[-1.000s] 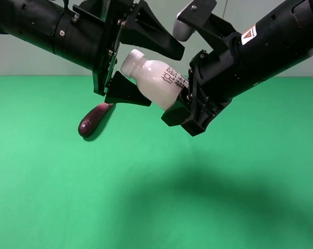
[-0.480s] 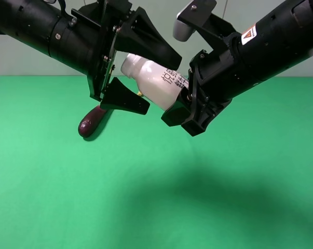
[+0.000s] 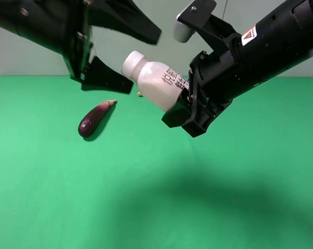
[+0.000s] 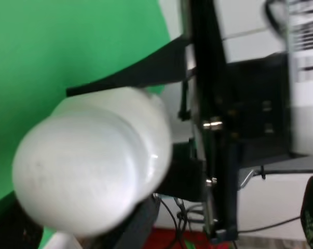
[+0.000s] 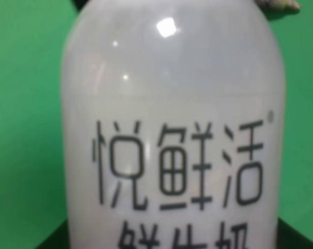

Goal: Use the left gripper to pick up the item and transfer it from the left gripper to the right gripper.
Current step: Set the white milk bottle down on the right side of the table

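Observation:
The item, a small white bottle with dark print on its label, hangs tilted in the air above the green table, cap pointing up and left. My right gripper is shut on its lower end. My left gripper is open and touches nothing: one jaw stands above the cap, the other below and to its left. The left wrist view shows the blurred white cap close up. In the right wrist view the bottle's label fills the picture.
A purple eggplant lies on the green table below the left arm. A small yellow bit peeks out behind the bottle. The right arm with its red-and-white sticker slants in from the upper right.
The open left gripper has pulled back up and to the left, off the bottle's cap. The bottle and the right gripper have stayed where they were.

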Motion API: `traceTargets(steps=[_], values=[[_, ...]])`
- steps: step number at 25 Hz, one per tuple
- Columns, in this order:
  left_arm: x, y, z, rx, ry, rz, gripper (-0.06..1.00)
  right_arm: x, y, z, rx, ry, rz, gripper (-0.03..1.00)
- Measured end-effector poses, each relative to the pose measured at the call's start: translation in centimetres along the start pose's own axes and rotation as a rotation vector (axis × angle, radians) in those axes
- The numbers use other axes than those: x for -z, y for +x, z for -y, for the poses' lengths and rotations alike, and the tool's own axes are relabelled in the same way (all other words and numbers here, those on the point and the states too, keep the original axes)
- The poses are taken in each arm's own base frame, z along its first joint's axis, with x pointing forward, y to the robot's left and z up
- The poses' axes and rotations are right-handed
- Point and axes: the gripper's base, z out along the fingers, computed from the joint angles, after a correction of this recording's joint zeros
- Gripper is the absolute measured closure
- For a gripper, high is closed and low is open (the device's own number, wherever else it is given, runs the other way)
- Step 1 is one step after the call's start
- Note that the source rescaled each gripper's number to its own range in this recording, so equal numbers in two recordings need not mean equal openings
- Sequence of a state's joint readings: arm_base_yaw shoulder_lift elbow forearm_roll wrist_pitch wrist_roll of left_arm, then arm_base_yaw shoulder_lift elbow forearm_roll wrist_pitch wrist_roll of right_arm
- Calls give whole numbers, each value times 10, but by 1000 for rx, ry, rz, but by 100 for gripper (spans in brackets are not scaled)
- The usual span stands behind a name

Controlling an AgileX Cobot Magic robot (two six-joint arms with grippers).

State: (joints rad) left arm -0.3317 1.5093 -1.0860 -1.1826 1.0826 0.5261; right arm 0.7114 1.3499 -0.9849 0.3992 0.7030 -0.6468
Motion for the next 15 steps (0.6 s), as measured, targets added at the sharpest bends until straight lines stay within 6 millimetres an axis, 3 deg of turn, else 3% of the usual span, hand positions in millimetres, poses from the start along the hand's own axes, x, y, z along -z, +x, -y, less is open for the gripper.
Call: traceTargets(steps=[7, 15], values=[[36, 18, 17, -48, -142, 32, -5, 0, 0, 0, -1, -1, 0, 96], [73, 61, 51, -132, -390, 99, -5, 0, 0, 0, -4, -1, -1, 96]])
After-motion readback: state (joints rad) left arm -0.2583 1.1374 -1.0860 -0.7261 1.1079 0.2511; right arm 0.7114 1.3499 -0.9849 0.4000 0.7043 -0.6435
